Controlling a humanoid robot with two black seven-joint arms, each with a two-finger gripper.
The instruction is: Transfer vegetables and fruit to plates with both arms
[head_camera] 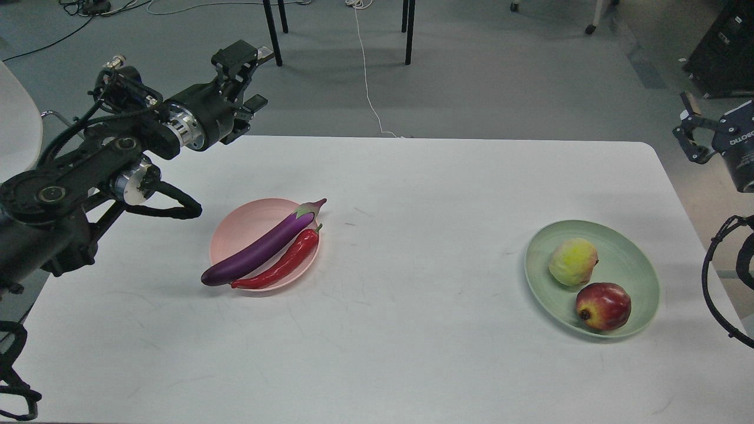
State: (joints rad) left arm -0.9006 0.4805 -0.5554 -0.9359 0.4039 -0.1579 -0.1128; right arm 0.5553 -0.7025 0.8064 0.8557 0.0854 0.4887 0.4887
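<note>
The purple eggplant (261, 248) and the red chili pepper (283, 265) lie side by side on the pale pink plate (238, 227), the eggplant's ends reaching past the rim. The yellow-green fruit (572, 262) and the dark red fruit (603, 306) sit on the pale green plate (639, 262) at the right. My left gripper (258, 78) is open and empty, raised high above the table's far left corner, well away from the pink plate. My right gripper (685, 131) is open and empty, off the table's right edge, above and beyond the green plate.
The white table (412, 194) has bare surface between the two plates and along the front. A white chair (17, 129) stands at the far left. Black table legs (272, 32) and a white cable (368, 88) are on the floor behind.
</note>
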